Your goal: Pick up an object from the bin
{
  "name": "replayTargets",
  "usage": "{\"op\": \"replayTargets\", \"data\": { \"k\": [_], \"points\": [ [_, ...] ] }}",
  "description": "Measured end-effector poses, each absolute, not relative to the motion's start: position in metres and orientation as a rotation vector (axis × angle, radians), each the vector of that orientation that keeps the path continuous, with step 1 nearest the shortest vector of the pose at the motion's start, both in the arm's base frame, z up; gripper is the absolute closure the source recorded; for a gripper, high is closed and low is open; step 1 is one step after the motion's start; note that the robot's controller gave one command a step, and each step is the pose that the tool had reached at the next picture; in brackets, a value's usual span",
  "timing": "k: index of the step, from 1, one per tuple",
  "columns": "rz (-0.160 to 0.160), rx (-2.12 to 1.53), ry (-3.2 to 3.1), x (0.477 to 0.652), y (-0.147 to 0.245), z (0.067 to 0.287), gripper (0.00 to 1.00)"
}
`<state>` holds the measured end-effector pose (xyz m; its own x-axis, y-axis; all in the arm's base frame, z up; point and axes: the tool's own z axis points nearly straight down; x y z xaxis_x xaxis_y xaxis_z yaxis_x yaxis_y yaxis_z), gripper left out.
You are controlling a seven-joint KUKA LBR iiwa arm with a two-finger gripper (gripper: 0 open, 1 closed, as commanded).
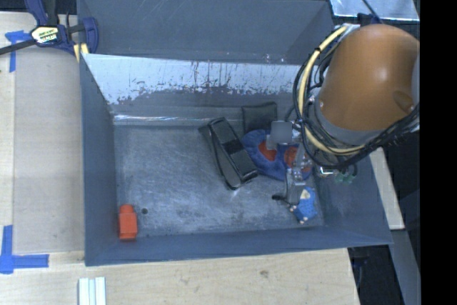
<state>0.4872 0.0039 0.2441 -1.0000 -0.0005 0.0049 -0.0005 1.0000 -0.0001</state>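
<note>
Orange block (127,221), one, apart from heap (239,153)

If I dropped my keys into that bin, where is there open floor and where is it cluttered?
The widest bare bin floor lies in the view's left half, between the orange block in the near-left corner and the black flat device mid-bin. The right side is crowded: a blue bundle with orange, a dark box, a small blue piece and the gripper.

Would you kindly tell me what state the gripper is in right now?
Gripper: cannot be told; it sits just above a small blue thing at the right end of the bin.
</note>
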Motion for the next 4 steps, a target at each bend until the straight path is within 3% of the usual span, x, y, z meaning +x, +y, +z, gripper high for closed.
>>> {"op": "replayTargets", "data": {
  "k": [1,2,3,4],
  "points": [
    [0.000,0.032,-3.138,0.559,-0.003,0.092,0.00],
    [0.001,0.033,-3.134,0.594,-0.012,0.072,0.00],
    [-0.001,0.120,-3.141,0.613,-0.024,0.072,0.00],
    [0.002,0.120,-3.149,0.615,-0.025,0.075,1.00]
  ]
}}
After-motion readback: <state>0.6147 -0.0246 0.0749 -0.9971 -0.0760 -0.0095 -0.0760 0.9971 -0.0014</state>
